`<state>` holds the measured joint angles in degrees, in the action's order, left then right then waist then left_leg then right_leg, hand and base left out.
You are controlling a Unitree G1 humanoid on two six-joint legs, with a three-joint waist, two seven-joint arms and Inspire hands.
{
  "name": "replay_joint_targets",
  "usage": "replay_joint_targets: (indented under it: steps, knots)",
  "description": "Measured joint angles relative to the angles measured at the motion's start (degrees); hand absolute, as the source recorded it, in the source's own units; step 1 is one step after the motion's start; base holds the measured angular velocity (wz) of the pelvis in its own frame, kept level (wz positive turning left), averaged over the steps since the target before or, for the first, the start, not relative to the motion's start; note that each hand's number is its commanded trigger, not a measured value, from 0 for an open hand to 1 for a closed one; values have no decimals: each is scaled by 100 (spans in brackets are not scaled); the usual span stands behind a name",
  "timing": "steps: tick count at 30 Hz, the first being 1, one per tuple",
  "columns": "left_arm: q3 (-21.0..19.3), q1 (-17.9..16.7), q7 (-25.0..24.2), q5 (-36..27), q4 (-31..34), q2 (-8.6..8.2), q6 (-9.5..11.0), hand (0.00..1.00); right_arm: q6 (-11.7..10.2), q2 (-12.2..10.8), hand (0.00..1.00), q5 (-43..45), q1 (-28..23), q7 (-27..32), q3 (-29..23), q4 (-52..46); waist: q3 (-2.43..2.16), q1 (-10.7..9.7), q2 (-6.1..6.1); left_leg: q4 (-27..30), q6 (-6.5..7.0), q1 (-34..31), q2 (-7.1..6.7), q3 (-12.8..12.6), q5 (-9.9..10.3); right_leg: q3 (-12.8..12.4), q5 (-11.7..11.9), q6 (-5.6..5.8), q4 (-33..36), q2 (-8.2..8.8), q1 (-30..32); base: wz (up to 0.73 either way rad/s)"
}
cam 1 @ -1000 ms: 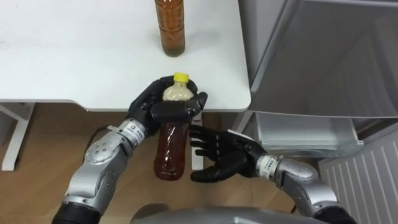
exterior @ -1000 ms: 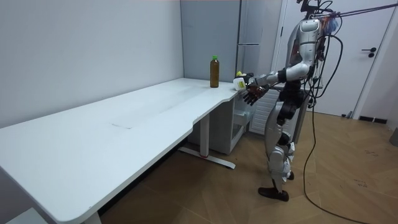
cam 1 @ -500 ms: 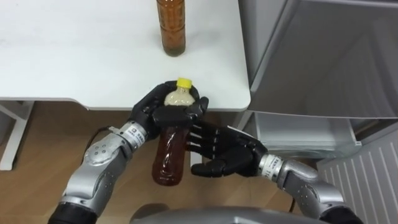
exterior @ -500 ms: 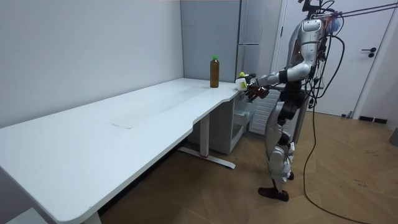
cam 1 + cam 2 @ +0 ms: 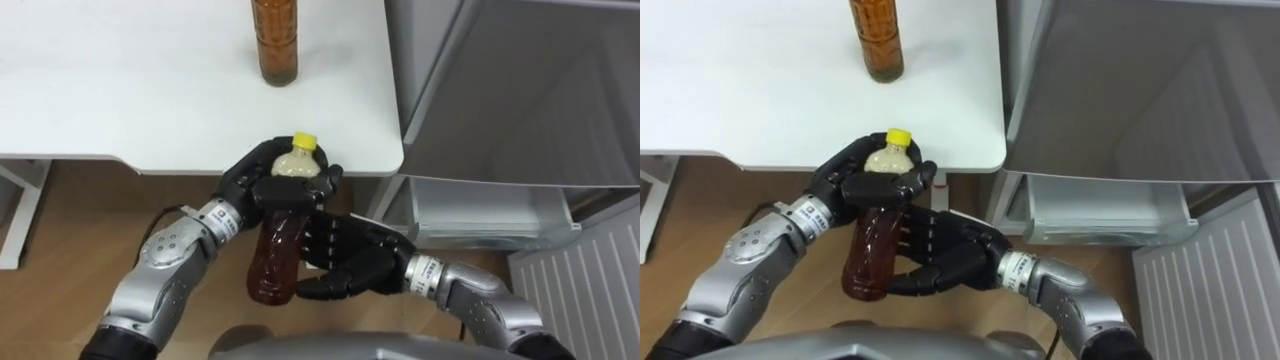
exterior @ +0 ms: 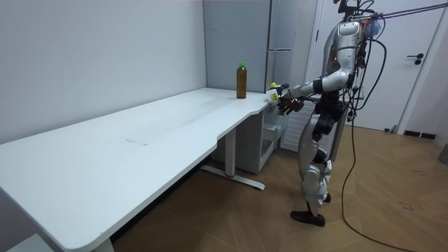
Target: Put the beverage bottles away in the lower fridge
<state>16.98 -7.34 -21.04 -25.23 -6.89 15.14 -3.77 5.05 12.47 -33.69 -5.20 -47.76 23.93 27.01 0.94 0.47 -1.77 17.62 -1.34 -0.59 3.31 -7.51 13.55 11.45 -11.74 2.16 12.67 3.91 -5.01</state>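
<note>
I am passing the yellow-capped bottle (image 5: 277,258) between hands just off the desk (image 5: 120,100) edge, my left robot hand (image 5: 262,178) clamping its shoulder, my right robot hand (image 5: 350,262) lying unclenched against its body and, in my judgement, needing to close before carrying it to the lower fridge (image 5: 480,212)
</note>
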Motion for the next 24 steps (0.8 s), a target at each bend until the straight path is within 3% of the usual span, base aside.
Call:
replay_joint_targets:
  steps: [7,17,24]
  knots:
    - [3,242,-108,0,38,-59,2,100,-3,27,0,-13,-40,-100,5,-221,2,-4,46,31,0,-53,1,6,0,17,0,0,-7,1,6,0]
    - [-5,378,-108,-6,521,-336,28,100,-3,-14,0,-277,-281,-166,170,-217,1,136,45,45,0,-14,2,-3,-1,-21,2,-2,-4,-2,-2,0]
    - [-4,377,-107,5,524,-323,29,100,4,-57,0,-288,-281,-245,164,-70,-4,141,33,-11,1,0,3,-5,-1,-31,5,-7,4,-4,2,0]
